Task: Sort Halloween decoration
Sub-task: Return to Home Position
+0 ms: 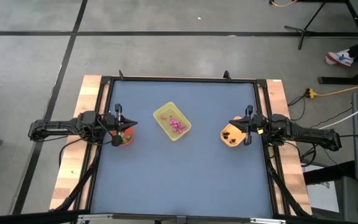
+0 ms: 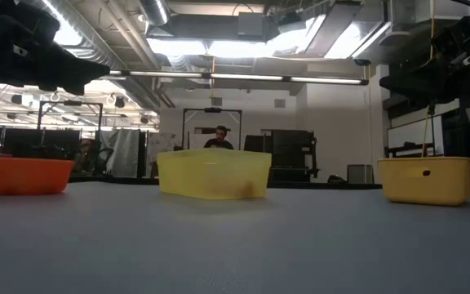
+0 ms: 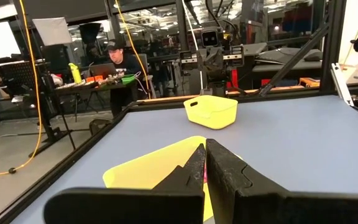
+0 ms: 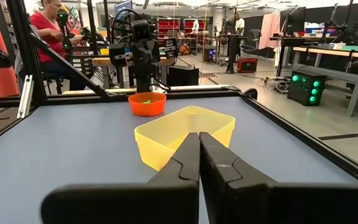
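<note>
1. High view: the blue bench (image 1: 185, 180) carries three containers in a row from left to right, well apart from one another.
2. The yellow tray (image 1: 164, 114) sits at the centre, turned at an angle to the bench edges. A cluster of pink trinkets (image 1: 178, 126) lies inside it.
3. The orange bowl (image 4: 146, 107) stands near the left edge. Green trinkets (image 4: 145, 98) show above its rim in the right wrist view.
4. The yellow bin (image 2: 425, 181) stands near the right edge. Dark trinkets (image 1: 228, 133) lie on its floor.
5. The left claw (image 3: 205, 165) hangs above the orange bowl and points across the bench toward the tray. Its two fingers are pressed together.
6. The right claw (image 4: 199, 155) hangs above the yellow bin and points back toward the tray. Its two fingers are likewise pressed together.
7. Low view: all three containers rest flat on the bench, and both arms are raised clear of the surface at the upper corners.
8. A person (image 3: 114, 59) sits at a desk in the room beyond the bench.
</note>
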